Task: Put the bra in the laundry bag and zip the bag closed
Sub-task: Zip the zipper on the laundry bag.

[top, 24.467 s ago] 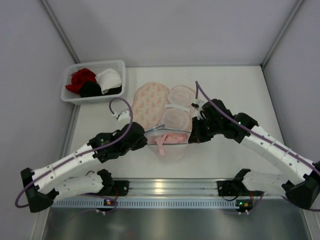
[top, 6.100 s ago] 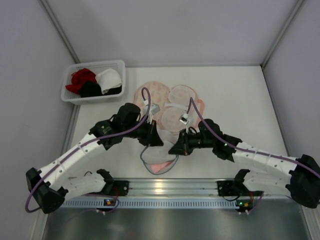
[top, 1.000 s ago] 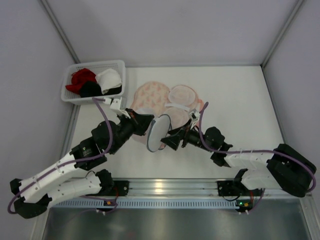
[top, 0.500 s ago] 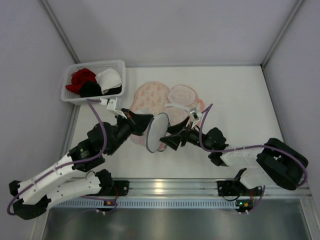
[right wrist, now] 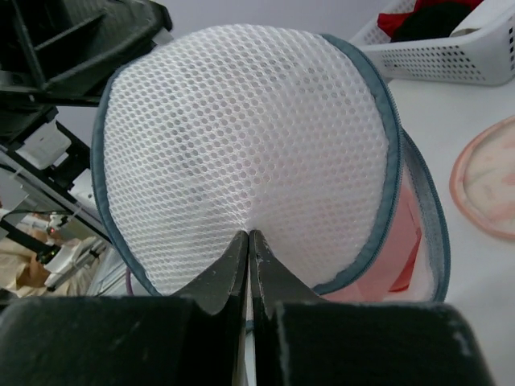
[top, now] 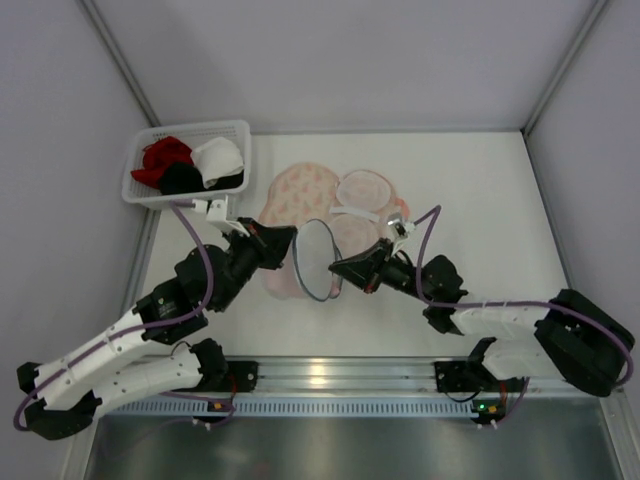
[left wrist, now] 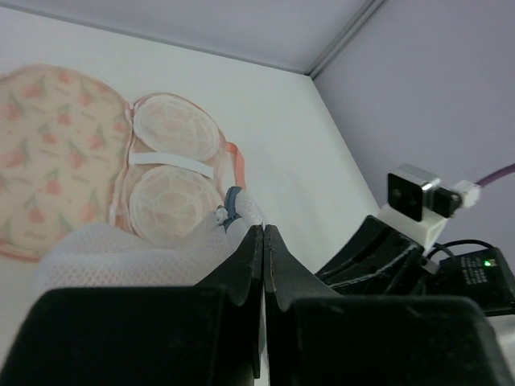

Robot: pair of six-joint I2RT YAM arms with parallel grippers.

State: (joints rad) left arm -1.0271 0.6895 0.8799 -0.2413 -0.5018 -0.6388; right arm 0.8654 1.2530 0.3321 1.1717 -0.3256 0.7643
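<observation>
On edge above the middle of the table (top: 470,190), a round white mesh bag (right wrist: 249,137) is held up between the two arms. Its blue-grey zip rim (right wrist: 393,121) gapes along one side, and something pink, most likely the bra (right wrist: 409,241), shows inside the gap. The bra seems to be in already, and the zip is not yet closed. The bag is probably held from both sides so that the mesh stays taut and the rim can be reached for zipping.

The right pincer (right wrist: 249,237) is pressed together, its tips nipping a small fold at the middle of the mesh face, which dimples where they bite. The left pincer (left wrist: 263,241) is also pressed together on the bag's opposite side, with white mesh bunched against it. It appears to pinch that mesh, though the hold itself is hidden. A peach floral pouch (top: 295,190) lies flat on the table behind the bag.
</observation>
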